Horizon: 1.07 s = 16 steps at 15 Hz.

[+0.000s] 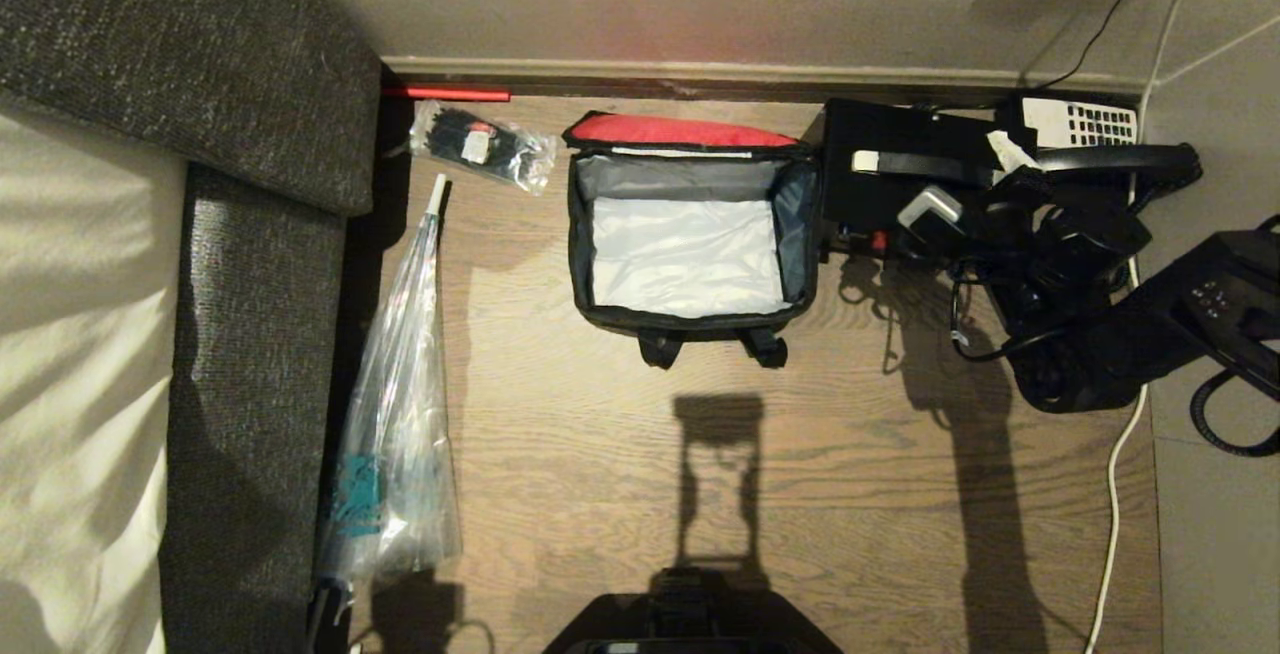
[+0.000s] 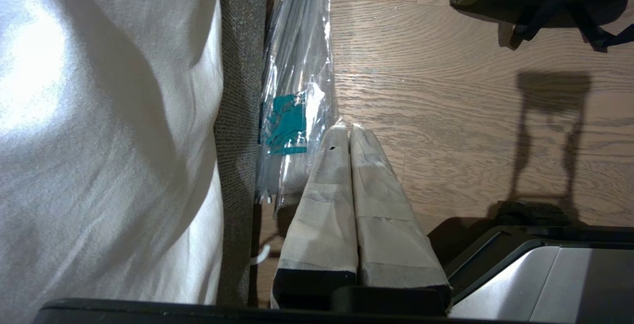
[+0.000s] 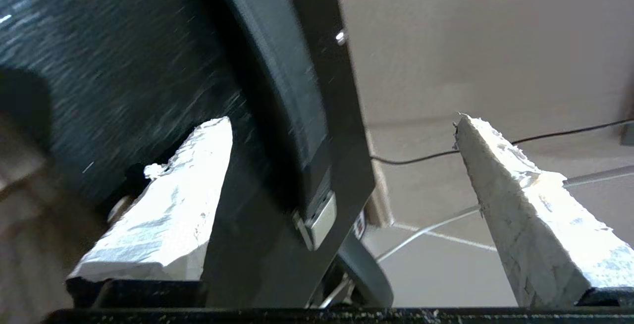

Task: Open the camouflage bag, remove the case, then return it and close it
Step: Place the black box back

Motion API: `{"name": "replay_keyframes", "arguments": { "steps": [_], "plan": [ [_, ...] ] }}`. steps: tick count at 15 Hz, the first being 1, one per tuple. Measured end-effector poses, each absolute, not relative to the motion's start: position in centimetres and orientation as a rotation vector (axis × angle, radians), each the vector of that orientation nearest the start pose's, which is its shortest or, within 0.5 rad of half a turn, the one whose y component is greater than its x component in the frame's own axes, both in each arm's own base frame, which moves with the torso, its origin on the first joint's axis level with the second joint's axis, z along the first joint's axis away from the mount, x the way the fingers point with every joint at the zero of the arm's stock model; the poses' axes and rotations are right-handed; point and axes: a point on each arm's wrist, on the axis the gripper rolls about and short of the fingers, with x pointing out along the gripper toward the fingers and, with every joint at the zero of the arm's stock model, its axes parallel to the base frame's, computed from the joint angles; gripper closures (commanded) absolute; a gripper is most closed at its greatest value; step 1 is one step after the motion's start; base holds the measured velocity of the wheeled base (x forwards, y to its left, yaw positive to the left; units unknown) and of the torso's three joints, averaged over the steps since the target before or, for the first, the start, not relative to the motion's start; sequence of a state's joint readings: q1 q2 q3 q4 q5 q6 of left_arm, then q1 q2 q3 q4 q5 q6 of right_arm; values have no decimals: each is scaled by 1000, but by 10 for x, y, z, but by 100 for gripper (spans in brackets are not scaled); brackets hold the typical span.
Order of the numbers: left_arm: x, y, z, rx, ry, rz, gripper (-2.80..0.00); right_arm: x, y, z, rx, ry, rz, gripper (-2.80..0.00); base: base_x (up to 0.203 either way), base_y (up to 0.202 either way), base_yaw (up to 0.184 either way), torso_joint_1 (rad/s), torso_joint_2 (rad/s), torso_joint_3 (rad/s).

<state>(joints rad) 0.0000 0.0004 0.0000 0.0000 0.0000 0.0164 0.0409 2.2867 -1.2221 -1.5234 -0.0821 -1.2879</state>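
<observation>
Standing spread either side of the case (image 1: 905, 179), the right gripper (image 3: 342, 160) held nothing. That case lay on the floor just beside the emptied camouflage bag (image 1: 690, 234), evidently set aside for return. Left gripper (image 2: 349, 138) idled, fingers together.

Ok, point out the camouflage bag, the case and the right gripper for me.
camouflage bag (image 1: 690, 318): head view, front rim.
case (image 1: 900, 129): head view, black top face.
right gripper (image 3: 342, 135): right wrist view, midway between its open fingertips.

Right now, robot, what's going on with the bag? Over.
Right gripper open beside case. Left gripper shut, parked by bed. Camouflage bag open, empty. Case out on floor. Nothing blocking.
</observation>
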Motion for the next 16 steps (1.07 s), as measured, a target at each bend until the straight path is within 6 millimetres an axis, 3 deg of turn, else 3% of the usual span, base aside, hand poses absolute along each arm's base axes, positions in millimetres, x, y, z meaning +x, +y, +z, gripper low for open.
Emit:
{"name": "replay_keyframes", "arguments": {
  "steps": [16],
  "plan": [
    [-23,0,75,16,0,0,0,476,15,162,-1194,-470,-441,-280,0,0,0,0,0,0]
  ]
}}
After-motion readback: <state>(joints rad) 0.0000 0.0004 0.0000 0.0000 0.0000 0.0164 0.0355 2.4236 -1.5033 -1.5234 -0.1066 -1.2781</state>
